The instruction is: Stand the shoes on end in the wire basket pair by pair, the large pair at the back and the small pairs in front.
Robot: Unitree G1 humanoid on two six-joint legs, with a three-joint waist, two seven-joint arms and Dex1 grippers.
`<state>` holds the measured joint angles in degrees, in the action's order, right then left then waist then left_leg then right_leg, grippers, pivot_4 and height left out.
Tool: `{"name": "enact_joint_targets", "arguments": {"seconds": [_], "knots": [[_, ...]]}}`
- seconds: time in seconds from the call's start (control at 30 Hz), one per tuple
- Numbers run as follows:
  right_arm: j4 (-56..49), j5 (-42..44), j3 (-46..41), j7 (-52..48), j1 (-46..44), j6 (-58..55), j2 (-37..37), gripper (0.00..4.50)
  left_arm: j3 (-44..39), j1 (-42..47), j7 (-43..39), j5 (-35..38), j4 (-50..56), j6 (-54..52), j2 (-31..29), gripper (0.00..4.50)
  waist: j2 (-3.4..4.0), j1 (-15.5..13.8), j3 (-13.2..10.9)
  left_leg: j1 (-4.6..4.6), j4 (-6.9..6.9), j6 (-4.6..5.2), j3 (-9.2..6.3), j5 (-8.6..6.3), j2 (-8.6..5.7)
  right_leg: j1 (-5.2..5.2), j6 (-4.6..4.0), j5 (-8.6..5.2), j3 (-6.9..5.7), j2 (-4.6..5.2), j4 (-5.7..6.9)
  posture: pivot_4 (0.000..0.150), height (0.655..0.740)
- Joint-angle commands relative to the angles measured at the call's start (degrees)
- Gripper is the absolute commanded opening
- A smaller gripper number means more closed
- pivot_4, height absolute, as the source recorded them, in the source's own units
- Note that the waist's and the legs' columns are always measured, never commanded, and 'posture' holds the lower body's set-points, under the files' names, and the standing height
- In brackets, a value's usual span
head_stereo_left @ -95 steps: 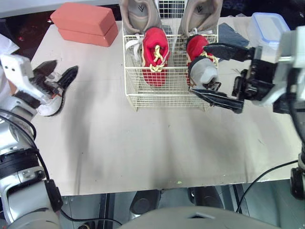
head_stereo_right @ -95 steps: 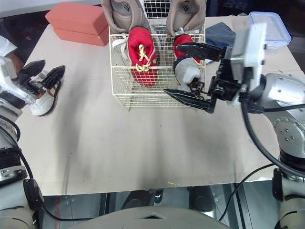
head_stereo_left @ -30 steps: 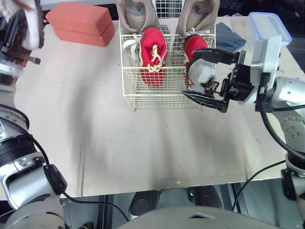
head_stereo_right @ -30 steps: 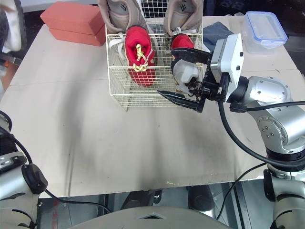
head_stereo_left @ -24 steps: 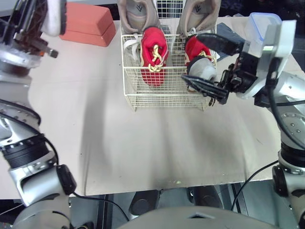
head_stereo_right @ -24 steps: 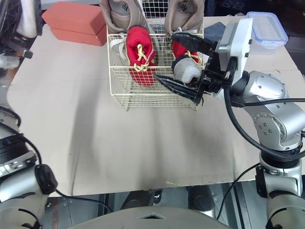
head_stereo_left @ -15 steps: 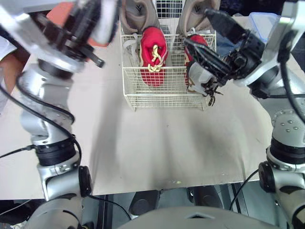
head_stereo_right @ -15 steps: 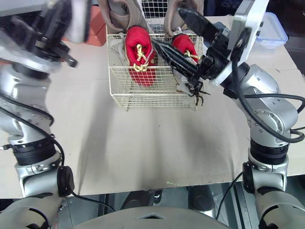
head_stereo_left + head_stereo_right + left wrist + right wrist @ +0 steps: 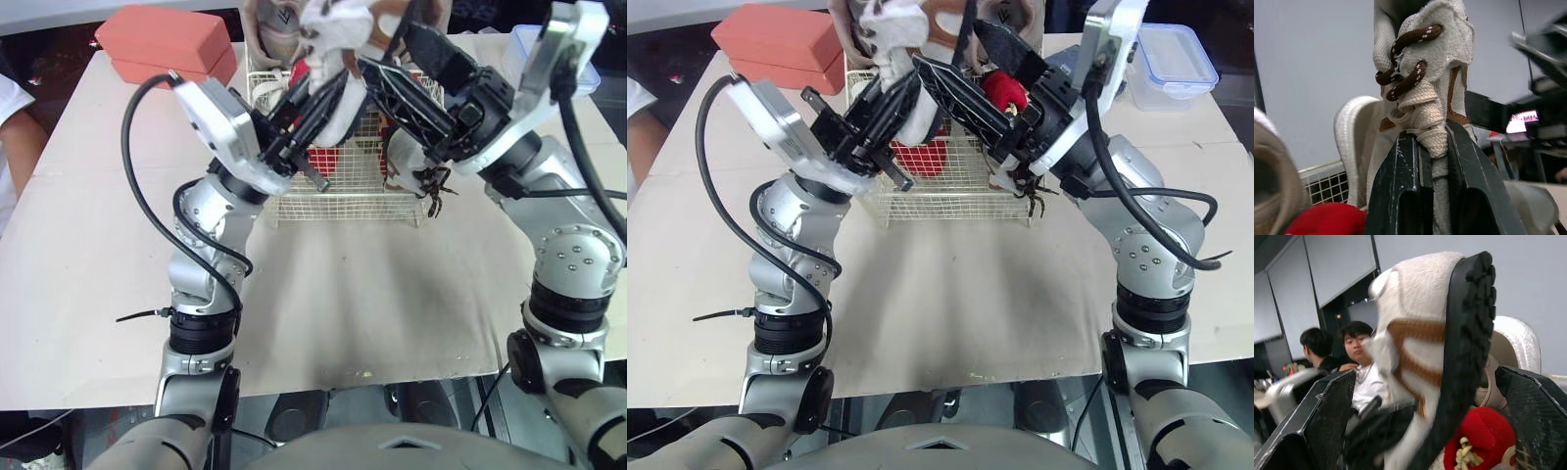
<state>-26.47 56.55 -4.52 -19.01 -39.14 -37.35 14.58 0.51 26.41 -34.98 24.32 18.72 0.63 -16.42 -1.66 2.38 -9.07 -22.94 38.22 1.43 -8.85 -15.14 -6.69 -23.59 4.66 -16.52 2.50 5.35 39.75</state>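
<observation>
My left gripper [image 9: 318,93] is shut on a white shoe [image 9: 338,34] with brown laces, holding it over the wire basket [image 9: 333,204]. In the left wrist view the fingers [image 9: 1400,186] pinch the shoe's tongue [image 9: 1427,98]. My right gripper [image 9: 411,73] is open, and its fingers [image 9: 1322,421] stand on either side of the shoe's black sole [image 9: 1469,333]. The basket holds two large beige shoes [image 9: 274,24] at the back and red shoes [image 9: 1004,90] in front of them. A matching white shoe [image 9: 407,152] is at the front right, its laces hanging out.
A red-orange box [image 9: 171,49] lies at the table's back left. A clear container with a blue lid [image 9: 1171,54] and a dark blue cloth [image 9: 1068,64] sit at the back right. A person's arm [image 9: 15,127] is at the left edge. People [image 9: 1356,347] are in the background.
My left arm has swung from the far left to above the basket, carrying the white shoe. My right gripper has risen from the basket's front right and now flanks that shoe.
</observation>
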Motion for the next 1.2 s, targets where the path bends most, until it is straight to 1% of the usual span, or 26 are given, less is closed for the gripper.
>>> {"name": "enact_joint_targets", "arguments": {"seconds": [0.03, 0.13, 0.2, 0.23, 0.27, 0.3, 0.37, 0.43, 0.47, 0.5, 0.53, 0.57, 0.67, 0.7, 0.77, 0.83, 0.93, 1.07, 1.2], "knots": [[-1.2, 2.3, -0.7, 2.0, -1.5, -0.4, -1.0, 4.50, -0.1, -0.4, -0.3, -1.0, 2.4, 2.9, 0.2, 0.08, 0.00, -0.1, 0.0, 0.00, 0.00, 0.00, -0.01, 0.00, 0.00, 0.00, 0.00, 0.00, -0.01, 0.00, 0.00, 0.150, 0.7400], [-0.7, 2.4, -0.5, 3.2, -1.7, -0.9, -1.3, 4.50, 0.2, -1.0, -0.6, -0.8, 2.4, 3.4, 0.5, 0.08, 0.01, -0.1, 0.0, -0.01, 0.00, 0.00, -0.01, 0.00, 0.00, 0.00, 0.00, 0.00, -0.01, 0.00, -0.02, 0.150, 0.7400], [-0.4, 2.4, -0.7, 3.5, -1.7, -1.0, -1.4, 3.97, 0.7, -1.5, -1.9, -1.0, 2.1, 3.6, -0.1, 0.08, 0.01, 0.0, 0.0, -0.01, 0.00, 0.00, -0.01, 0.00, -0.01, 0.01, 0.00, 0.00, -0.01, 0.00, -0.01, 0.150, 0.7400], [-0.4, 2.4, -0.7, 3.5, -1.7, -1.0, -1.2, 3.72, 0.7, -1.7, -2.4, -0.6, 2.1, 3.3, -0.2, 0.58, 0.01, 0.0, 0.0, 0.00, 0.00, 0.00, -0.01, 0.00, 0.00, 0.00, 0.00, 0.00, 0.00, 0.00, -0.01, 0.150, 0.7400], [-0.4, 2.4, -0.7, 3.4, -1.6, -1.1, -1.1, 3.28, 0.8, -2.0, -3.4, 1.0, 2.3, 2.2, -0.5, 1.10, 0.02, 0.0, 0.0, 0.00, -0.01, 0.00, -0.01, 0.00, 0.00, 0.00, 0.00, 0.00, -0.01, -0.01, -0.01, 0.150, 0.7400], [-0.5, 2.5, -0.7, 3.4, -1.5, -1.3, -0.9, 2.73, 0.8, -2.2, -4.3, 2.3, 2.7, 1.3, -0.7, 1.54, 0.02, 0.0, 0.0, 0.00, -0.01, 0.00, -0.01, 0.00, 0.00, -0.01, 0.00, 0.00, 0.00, -0.02, -0.01, 0.150, 0.7400], [-0.5, 2.6, -0.7, 3.3, -1.3, -1.5, -0.6, 1.98, 0.7, -2.7, -5.5, 3.6, 3.1, 0.3, -1.2, 2.36, 0.02, 0.0, 0.0, 0.00, -0.01, 0.00, -0.02, 0.00, 0.00, -0.01, 0.00, 0.00, -0.01, -0.02, -0.01, 0.150, 0.7400], [-0.6, 2.7, -0.9, 2.8, -1.0, -1.7, 0.0, 1.04, 0.5, -3.2, -6.6, 4.3, 3.6, -0.5, -2.1, 3.37, 0.03, 0.0, 0.0, 0.00, -0.01, 0.00, -0.01, 0.00, 0.00, 0.00, 0.00, 0.00, 0.00, -0.02, -0.01, 0.150, 0.7400], [-0.6, 2.8, -1.0, 1.9, -0.8, -1.9, 0.8, 0.66, -0.2, -3.4, -7.5, 5.7, 4.1, -1.5, -3.0, 3.87, 0.03, 0.0, 0.0, 0.00, -0.01, 0.01, 0.00, 0.00, 0.00, 0.00, 0.00, 0.00, 0.00, -0.01, -0.01, 0.150, 0.7400], [-0.6, 2.8, -1.2, 1.1, -0.6, -2.0, 1.5, 0.63, -1.1, -3.6, -8.3, 7.4, 4.6, -2.5, -3.8, 4.35, 0.03, 0.0, 0.0, 0.00, -0.01, 0.00, -0.01, 0.00, 0.00, 0.00, 0.00, 0.00, -0.01, -0.02, -0.02, 0.150, 0.7400], [-0.5, 3.0, -1.5, 0.4, -0.4, -2.1, 2.2, 0.63, -2.1, -3.6, -9.2, 9.6, 5.0, -3.8, -4.8, 4.43, 0.03, 0.0, 0.0, 0.00, -0.02, 0.01, -0.02, 0.00, 0.00, -0.01, 0.00, 0.00, 0.00, -0.02, -0.01, 0.150, 0.7400], [-0.3, 3.9, -2.0, -0.9, -0.1, -2.5, 3.1, 0.63, -3.9, -3.8, -10.7, 13.4, 5.5, -5.9, -6.5, 4.43, 0.04, 0.0, 0.0, 0.00, -0.02, 0.01, -0.02, 0.00, 0.00, -0.01, 0.00, 0.00, 0.00, -0.02, -0.01, 0.150, 0.7400], [-0.1, 6.9, -2.9, -5.4, 1.3, -3.5, 5.8, 0.63, -9.6, -3.8, -13.7, 27.0, 6.1, -14.3, -12.0, 4.43, 0.07, 0.1, 0.0, -0.01, -0.04, 0.01, -0.03, -0.01, 0.03, -0.02, 0.00, 0.00, 0.00, -0.03, -0.01, 0.150, 0.7400], [-0.1, 7.6, -3.0, -7.0, 1.8, -3.8, 6.7, 0.63, -11.2, -3.6, -14.4, 30.3, 5.6, -16.7, -13.7, 4.43, 0.08, 0.1, 0.0, 0.00, -0.06, 0.01, -0.04, -0.01, 0.03, -0.02, 0.00, 0.00, -0.01, -0.04, -0.01, 0.150, 0.7400], [0.0, 9.7, -3.1, -11.3, 3.1, -4.4, 8.6, 0.63, -13.6, -2.9, -17.1, 34.2, 3.8, -20.4, -17.4, 4.43, 0.09, 0.0, -0.1, 0.01, -0.06, 0.01, -0.05, -0.01, 0.03, -0.01, 0.00, 0.00, -0.02, -0.05, -0.02, 0.150, 0.7400], [0.2, 10.9, -3.1, -13.7, 3.7, -4.8, 9.6, 0.63, -14.7, -2.0, -18.7, 35.8, 2.5, -22.7, -19.4, 4.43, 0.11, -0.1, -0.1, 0.01, -0.04, 0.02, -0.04, -0.01, 0.03, 0.01, 0.00, 0.00, -0.02, -0.11, -0.05, 0.150, 0.7400], [0.5, 11.3, -2.6, -16.2, 3.8, -5.1, 10.7, 0.63, -13.8, -0.4, -21.1, 34.6, 1.0, -24.2, -20.7, 4.43, 0.11, -0.2, -0.1, 0.01, -0.03, 0.02, -0.05, -0.01, 0.02, 0.05, 0.00, 0.00, -0.04, -0.18, -0.09, 0.150, 0.7400], [0.0, 13.7, -1.8, -18.5, 3.6, -6.4, 10.9, 0.63, -11.4, 1.7, -24.2, 35.2, 0.2, -27.4, -20.6, 4.43, 0.10, -0.2, -0.1, 0.00, -0.04, 0.02, -0.06, -0.01, 0.02, 0.04, 0.00, 0.00, -0.04, -0.07, -0.09, 0.150, 0.7400], [-0.5, 14.3, -1.0, -20.1, 3.9, -7.4, 11.6, 0.63, -9.6, 3.8, -26.5, 35.0, -1.4, -29.6, -19.7, 4.43, 0.11, 0.0, -0.1, 0.01, -0.05, 0.02, -0.05, -0.01, 0.02, 0.04, 0.00, 0.00, -0.03, -0.03, -0.09, 0.150, 0.7400]]}}
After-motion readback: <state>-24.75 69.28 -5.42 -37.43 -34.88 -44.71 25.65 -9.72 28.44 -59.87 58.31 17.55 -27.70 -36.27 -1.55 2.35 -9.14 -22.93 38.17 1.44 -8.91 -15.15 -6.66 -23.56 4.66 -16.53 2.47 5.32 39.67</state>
